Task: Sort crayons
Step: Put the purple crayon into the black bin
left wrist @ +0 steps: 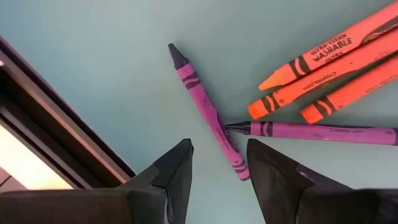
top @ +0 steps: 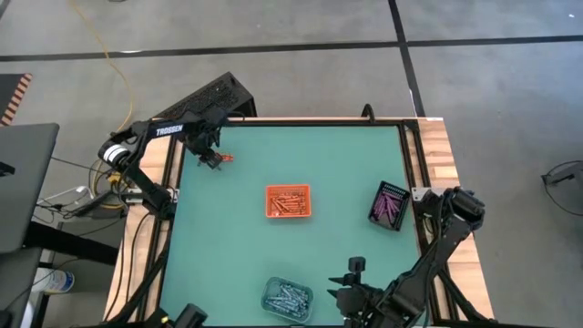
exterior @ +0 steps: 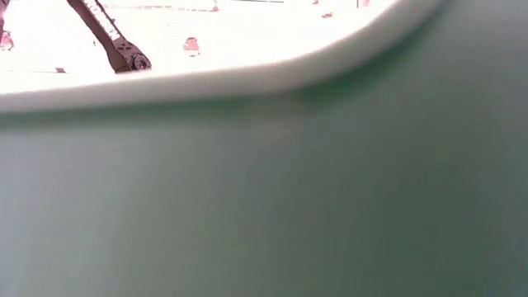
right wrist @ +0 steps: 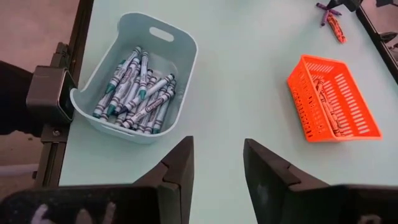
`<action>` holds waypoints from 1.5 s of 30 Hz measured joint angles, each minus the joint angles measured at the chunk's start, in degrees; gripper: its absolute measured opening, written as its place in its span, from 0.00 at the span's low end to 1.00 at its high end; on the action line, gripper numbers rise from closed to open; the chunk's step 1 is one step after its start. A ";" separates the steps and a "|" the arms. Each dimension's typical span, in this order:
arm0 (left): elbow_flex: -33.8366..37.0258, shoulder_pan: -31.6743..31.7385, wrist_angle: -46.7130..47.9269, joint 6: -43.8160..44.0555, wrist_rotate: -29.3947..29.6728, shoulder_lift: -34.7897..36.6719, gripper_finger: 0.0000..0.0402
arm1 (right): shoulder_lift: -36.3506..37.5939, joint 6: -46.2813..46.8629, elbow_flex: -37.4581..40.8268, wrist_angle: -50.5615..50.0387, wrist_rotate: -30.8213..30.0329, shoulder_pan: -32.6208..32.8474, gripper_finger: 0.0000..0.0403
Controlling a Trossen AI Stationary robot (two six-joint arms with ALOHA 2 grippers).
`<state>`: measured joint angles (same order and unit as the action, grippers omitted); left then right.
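Loose crayons lie flat on the green mat near its far left corner [top: 224,158]: two purple ones [left wrist: 205,106] [left wrist: 317,131] and three orange ones [left wrist: 323,56]. My left gripper [top: 212,160] hangs just above them, pointing down and open [left wrist: 217,165]. Its fingers stand on either side of the near purple crayon's blunt end [left wrist: 239,169] without touching it. At the table's near edge my right gripper [top: 351,290] is open [right wrist: 217,162] with nothing between its fingers, beside the pale blue tray [right wrist: 180,37] of blue crayons [right wrist: 137,87].
An orange mesh tray [top: 288,201] with crayons stands mid-table, and a dark tray [top: 389,205] with purple crayons at the right edge. The pale tray [top: 288,298] stands at the near edge. The table's dark frame rail [left wrist: 56,118] runs close beside my left gripper.
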<state>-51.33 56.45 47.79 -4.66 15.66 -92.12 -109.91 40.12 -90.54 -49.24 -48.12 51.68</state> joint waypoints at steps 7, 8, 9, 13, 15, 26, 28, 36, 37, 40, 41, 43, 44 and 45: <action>-0.10 -0.02 -0.88 4.39 0.40 -1.33 0.35 | 0.00 0.02 0.00 0.18 0.00 0.00 0.33; -0.31 -0.02 -0.72 5.05 0.21 -1.76 0.35 | 0.00 0.02 0.00 0.20 0.00 0.00 0.33; -0.35 -0.04 -0.59 5.59 0.09 -2.02 0.35 | -0.02 0.02 0.00 0.18 0.00 0.00 0.33; -0.97 -0.20 -0.70 7.34 0.00 -3.46 0.35 | -0.02 0.00 0.02 0.18 0.00 0.00 0.33; -1.57 -0.30 0.41 7.85 0.12 -4.01 0.35 | -0.02 0.02 0.02 0.25 0.00 0.00 0.33; -4.36 -0.70 4.80 8.87 1.04 -8.01 0.20 | -0.02 0.01 0.02 0.43 0.00 0.07 0.33; -4.53 -0.70 5.26 8.69 0.98 -8.21 0.16 | -0.02 0.02 0.02 0.40 0.02 0.07 0.33; -4.59 -0.68 5.68 7.64 0.87 -8.35 0.01 | -0.04 0.00 0.02 0.38 0.02 0.07 0.33; -4.61 -0.68 5.70 7.51 0.87 -8.33 0.01 | -0.04 -0.02 0.02 0.40 0.02 0.07 0.33; -4.61 -0.68 5.73 7.47 0.82 -8.28 0.00 | -0.04 -0.02 0.02 0.38 0.02 0.07 0.33; -4.61 -0.68 5.73 7.47 0.81 -8.28 0.00 | -0.04 -0.02 0.02 0.37 0.02 0.07 0.33; -4.89 -0.68 6.11 7.47 0.48 -8.28 0.00 | -0.04 -0.02 0.02 0.38 0.01 0.07 0.33; -5.15 -0.68 6.55 7.47 -0.17 -8.28 0.00 | -0.04 -0.04 0.02 0.39 0.02 0.07 0.33; -5.42 -0.54 6.90 7.47 -0.85 -8.28 0.00 | -0.04 -0.04 0.02 0.37 0.02 0.07 0.33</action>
<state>-56.75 55.90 54.69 2.82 14.81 -100.40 -109.95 40.07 -90.52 -48.86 -48.10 51.75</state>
